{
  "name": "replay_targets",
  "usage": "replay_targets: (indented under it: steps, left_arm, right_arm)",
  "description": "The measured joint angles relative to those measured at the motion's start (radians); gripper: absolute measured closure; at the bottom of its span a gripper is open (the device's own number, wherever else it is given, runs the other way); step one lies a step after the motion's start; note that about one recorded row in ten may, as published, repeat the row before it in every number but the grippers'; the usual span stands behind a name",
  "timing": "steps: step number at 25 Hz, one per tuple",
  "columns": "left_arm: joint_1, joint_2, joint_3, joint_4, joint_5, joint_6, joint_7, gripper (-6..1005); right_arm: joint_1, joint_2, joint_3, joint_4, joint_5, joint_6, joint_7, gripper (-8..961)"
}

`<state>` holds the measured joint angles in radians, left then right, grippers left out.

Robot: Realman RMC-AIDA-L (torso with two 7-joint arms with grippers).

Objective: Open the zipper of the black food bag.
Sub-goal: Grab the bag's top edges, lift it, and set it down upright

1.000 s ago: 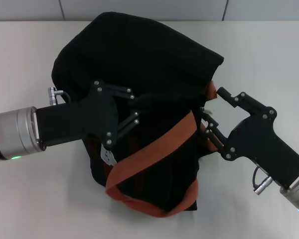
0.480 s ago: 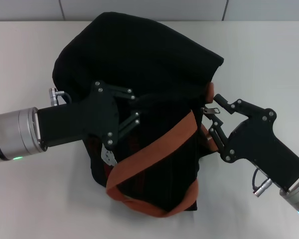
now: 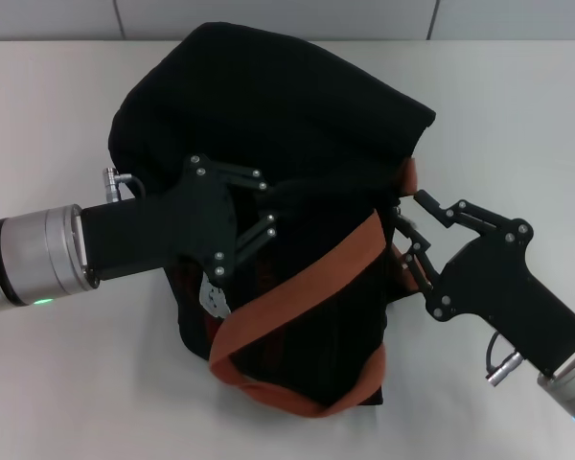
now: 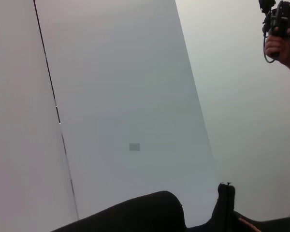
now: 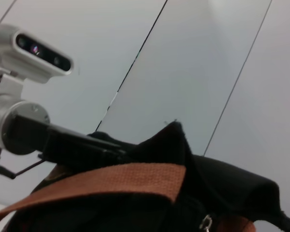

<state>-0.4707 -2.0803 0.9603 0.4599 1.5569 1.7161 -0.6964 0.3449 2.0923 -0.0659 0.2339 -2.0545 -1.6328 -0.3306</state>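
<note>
- head view: the black food bag lies slumped on the white table, its orange-brown straps draped across the near face.
- the left gripper is pressed into the fabric on the bag's left side. its finger linkages look drawn in on a fold of cloth, though the tips are lost against the black, so i judge it to be pinning the bag rather than see it plainly.
- the right gripper sits at the bag's right corner, beside the strap end. a second ago its fingers stood wide with the upper one clear of the bag. half a second ago a small silver pull tab showed between them. now they have narrowed and moved in against the corner, and only a little of the tab still shows between them.
- that reads as the right gripper closing on the pull of the zipper. whether the tab is truly caught i cannot tell. the bag has also shifted slightly to the right.
- left wrist view: mostly wall, with a dark hump of the bag along one edge. it shows neither fingers nor zip.
- right wrist view: the strap and black fabric fill the near field. a small silver metal piece shows at the bag's edge, probably the pull, and the left arm reaches in beyond.
- judgement: the grasp step is nearly done and the zip line looks unopened. the next move needs a steady draw along the top edge while the left gripper holds the bag.
</note>
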Motion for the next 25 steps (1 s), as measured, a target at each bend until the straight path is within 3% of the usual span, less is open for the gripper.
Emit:
replay_targets:
  steps: [25]
  left_arm:
    - [-0.005,0.0,0.0,-0.019,0.002,-0.016,0.005,898]
  right_arm:
    - [-0.01,0.0,-0.011,0.031,-0.008,-0.002,-0.088,798]
